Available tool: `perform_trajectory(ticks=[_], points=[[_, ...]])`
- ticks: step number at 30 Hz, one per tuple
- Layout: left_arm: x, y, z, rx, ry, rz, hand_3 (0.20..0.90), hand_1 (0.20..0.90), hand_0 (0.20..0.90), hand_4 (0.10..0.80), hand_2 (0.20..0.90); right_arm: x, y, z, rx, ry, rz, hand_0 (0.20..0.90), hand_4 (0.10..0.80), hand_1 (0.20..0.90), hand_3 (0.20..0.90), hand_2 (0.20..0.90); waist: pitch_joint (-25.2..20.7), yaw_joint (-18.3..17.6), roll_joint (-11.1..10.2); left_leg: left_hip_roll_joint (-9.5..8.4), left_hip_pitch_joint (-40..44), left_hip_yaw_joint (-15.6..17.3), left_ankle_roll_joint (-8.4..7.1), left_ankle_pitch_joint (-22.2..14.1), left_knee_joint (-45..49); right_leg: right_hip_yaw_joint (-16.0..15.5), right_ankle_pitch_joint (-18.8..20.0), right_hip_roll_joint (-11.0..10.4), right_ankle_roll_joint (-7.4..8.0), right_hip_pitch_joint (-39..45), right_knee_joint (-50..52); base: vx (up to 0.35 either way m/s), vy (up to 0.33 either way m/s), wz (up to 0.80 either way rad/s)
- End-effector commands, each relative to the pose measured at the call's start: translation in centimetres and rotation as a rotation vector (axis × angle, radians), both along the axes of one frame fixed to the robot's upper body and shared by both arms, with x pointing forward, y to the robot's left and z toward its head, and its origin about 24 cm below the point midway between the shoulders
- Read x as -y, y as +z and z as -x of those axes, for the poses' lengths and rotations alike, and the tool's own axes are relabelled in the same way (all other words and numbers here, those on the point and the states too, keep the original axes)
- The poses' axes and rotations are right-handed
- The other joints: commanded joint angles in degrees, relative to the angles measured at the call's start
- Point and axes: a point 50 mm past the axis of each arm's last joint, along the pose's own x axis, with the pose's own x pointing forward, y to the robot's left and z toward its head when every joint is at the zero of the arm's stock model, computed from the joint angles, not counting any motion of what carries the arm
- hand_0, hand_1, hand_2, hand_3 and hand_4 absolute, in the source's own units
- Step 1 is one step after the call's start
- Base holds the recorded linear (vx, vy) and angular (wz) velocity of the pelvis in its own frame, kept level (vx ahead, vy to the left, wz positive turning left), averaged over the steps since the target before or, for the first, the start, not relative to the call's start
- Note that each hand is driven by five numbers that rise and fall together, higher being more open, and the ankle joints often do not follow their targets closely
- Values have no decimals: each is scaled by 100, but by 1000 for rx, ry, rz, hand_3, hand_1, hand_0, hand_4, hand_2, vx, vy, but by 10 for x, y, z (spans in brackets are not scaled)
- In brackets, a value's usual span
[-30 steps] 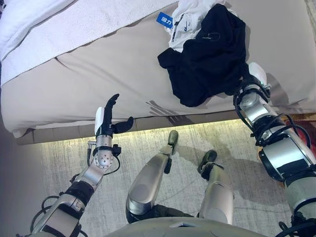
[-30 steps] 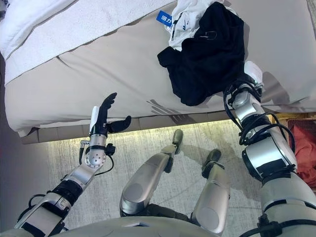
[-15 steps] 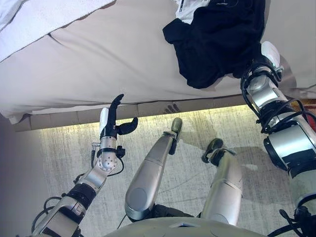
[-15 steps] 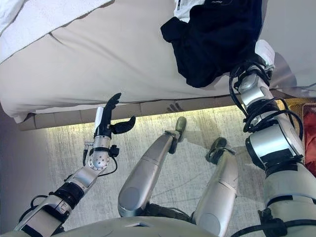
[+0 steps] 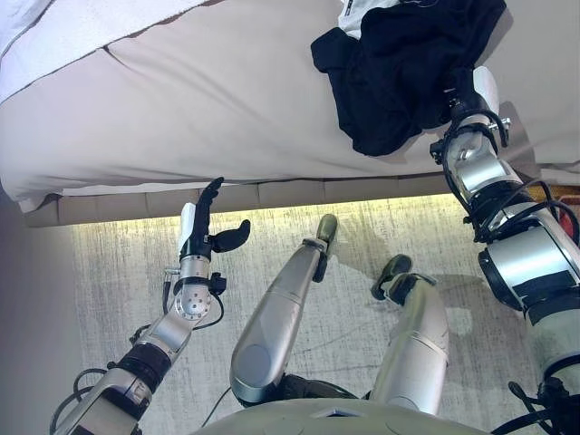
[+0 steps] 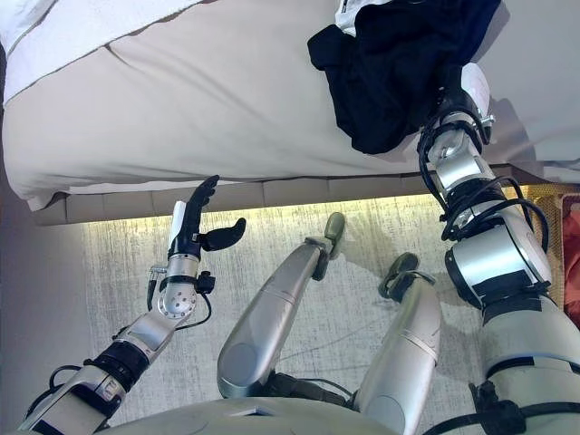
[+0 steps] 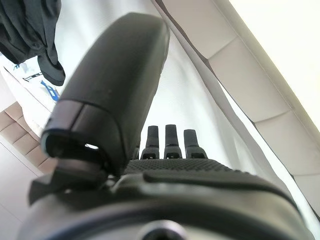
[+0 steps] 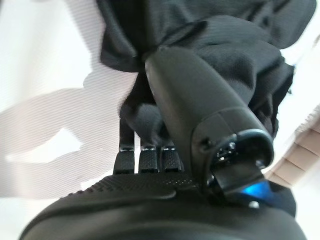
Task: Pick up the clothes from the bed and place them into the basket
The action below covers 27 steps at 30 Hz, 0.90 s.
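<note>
A black garment [image 5: 399,72] lies bunched on the beige bed [image 5: 227,109] at the far right, over a white garment [image 5: 355,14]. My right hand [image 5: 464,91] is at the black garment's right edge. In the right wrist view its thumb [image 8: 190,95] presses on the black cloth [image 8: 230,50] and its fingers [image 8: 145,155] run in under it, starting to close on it. My left hand [image 5: 205,222] is open and empty, held up over the floor just in front of the bed's edge. In the left wrist view its fingers [image 7: 170,145] are straight.
A wicker basket [image 6: 546,194] with red cloth [image 6: 572,263] in it stands on the floor at the far right, beside my right arm. A white blanket [image 5: 82,36] lies on the bed at the far left. Pale carpet [image 5: 118,272] lies below the bed.
The camera has shifted. The black garment has bunched up towards my right hand. My left hand has stayed open in about the same place.
</note>
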Motion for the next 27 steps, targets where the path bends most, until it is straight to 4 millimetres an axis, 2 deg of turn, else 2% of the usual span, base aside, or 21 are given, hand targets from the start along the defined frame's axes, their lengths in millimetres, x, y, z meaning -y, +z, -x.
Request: perform_trajectory(ticks=[1,8,14,18,21,27], points=[[-17,23,0,125,26,23,900,900,900,800,900,-29,96,1,369,112,23,300,100,300,200,300,-97,102,187,25,568,-33,153,-1263,702,-128,-259,53,-122,758,156,0,0,0],[-23,24,-1,109,21,12,900,900,900,800,900,-15,103,4,384,53,9,300,100,300,200,300,-97,131,114,43,920,-54,148,-1284,650,-210,-273,-16,-146,1163,76,8,-7,3],[-24,21,-1,97,28,1,900,900,900,800,900,-6,95,5,360,21,-8,300,100,300,200,300,-97,94,-11,144,1287,-49,140,-1258,479,-257,-207,-20,-137,1539,-141,2,-26,4],[-25,20,-3,96,37,-10,900,900,900,800,900,-3,86,6,361,13,-37,300,100,300,200,300,-112,32,-174,302,1773,-36,113,-1183,149,-287,-84,24,-112,2031,-564,20,-38,-5],[-25,19,-4,85,46,-19,900,900,900,800,900,0,80,7,370,16,-55,300,100,300,200,300,-291,-34,-313,435,2124,-20,72,-1106,-189,-319,18,107,-83,2408,-1004,60,-35,-13],[-26,17,-4,60,51,-41,900,900,900,800,900,9,86,15,434,16,-60,300,100,300,200,300,-760,-201,-591,741,2855,194,-93,-967,-922,-363,289,316,2,3252,-2143,93,-30,-20]])
